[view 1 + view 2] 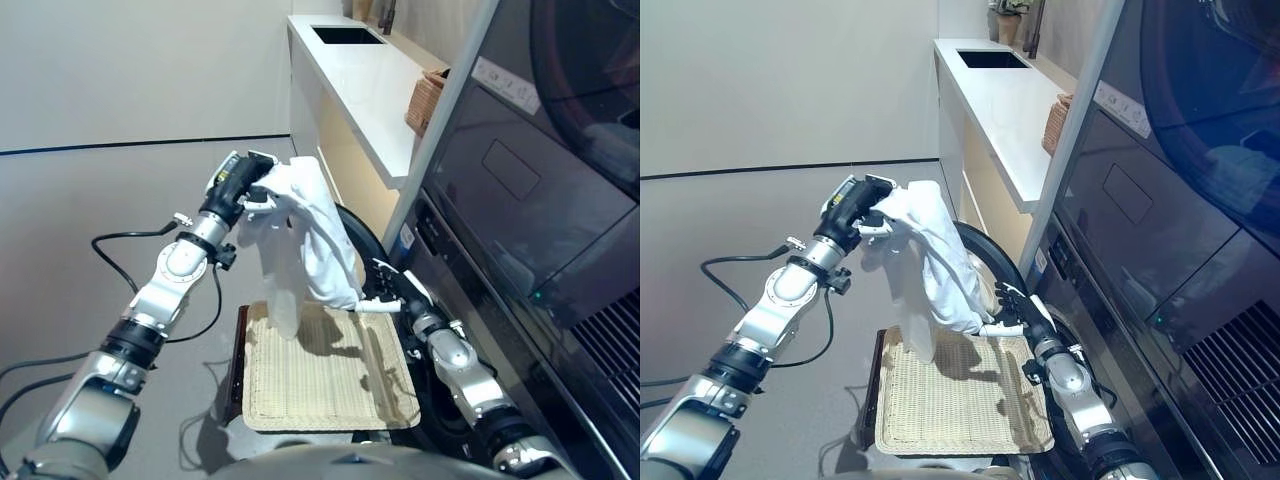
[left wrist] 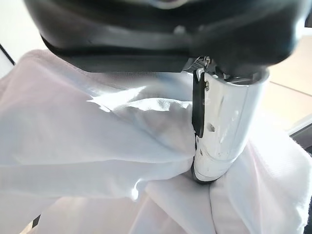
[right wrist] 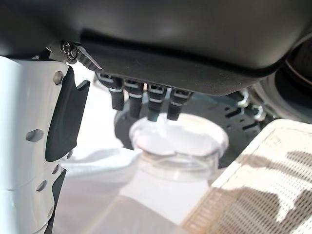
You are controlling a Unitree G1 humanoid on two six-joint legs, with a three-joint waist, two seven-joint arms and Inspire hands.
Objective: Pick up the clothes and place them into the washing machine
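the left hand [image 1: 243, 185] clamps the white cloth [image 1: 300, 235], hanging above the tray [image 1: 330, 385]. right hand [image 1: 1012, 305], fingers straight, touches its hem. better lift higher, then swing toward the washer door [image 1: 985, 262].

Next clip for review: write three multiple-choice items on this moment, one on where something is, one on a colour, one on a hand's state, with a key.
1. Where is the white garment?
A. Flat on the counter
B. Hanging from the left hand, above the woven tray
C. On the floor

2. What colour is the garment?
A. White
B. Red
C. Navy

3. What is the left hand doing?
A. Open, empty
B. Pressing the tray
C. Shut on the garment

Key: 1 B, the cloth drapes down from the raised hand; 2 A, plain white throughout; 3 C, the thumb pinches cloth in the left wrist view.
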